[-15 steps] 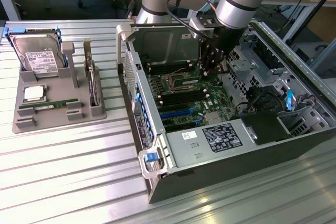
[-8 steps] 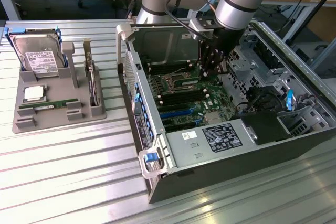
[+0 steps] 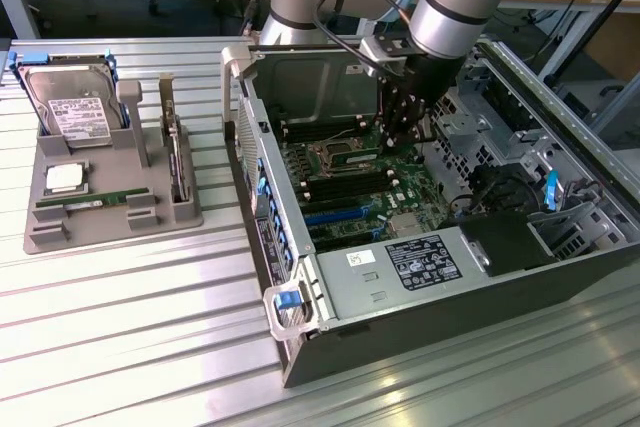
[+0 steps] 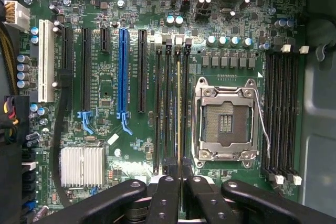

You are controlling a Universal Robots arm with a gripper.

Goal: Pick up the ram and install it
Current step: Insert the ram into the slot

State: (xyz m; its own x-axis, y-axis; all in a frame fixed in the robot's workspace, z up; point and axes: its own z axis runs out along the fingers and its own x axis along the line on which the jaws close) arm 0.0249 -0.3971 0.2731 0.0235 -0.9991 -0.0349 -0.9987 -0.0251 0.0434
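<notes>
My gripper [image 4: 181, 195] is shut on the ram [image 4: 180, 108]. In the wrist view the ram appears edge-on, as a thin green and gold strip running away from the black fingers [image 4: 167, 200]. It lines up with one of the black memory slots [image 4: 167, 108] beside the empty processor socket [image 4: 226, 121]. I cannot tell whether it is seated in the slot or just above it. In the exterior view the gripper [image 3: 402, 132] reaches down inside the open computer case [image 3: 300, 287], over the green motherboard [image 3: 345, 182].
A grey holder [image 3: 150, 209] on the exterior view's left carries a hard drive [image 3: 70, 107], a square silver processor chip [image 3: 63, 179] and another green stick [image 3: 85, 202]. Case walls, cables [image 3: 500, 192] and a power supply [image 3: 420, 265] surround the gripper. More memory slots [image 4: 281, 114] lie beyond the socket.
</notes>
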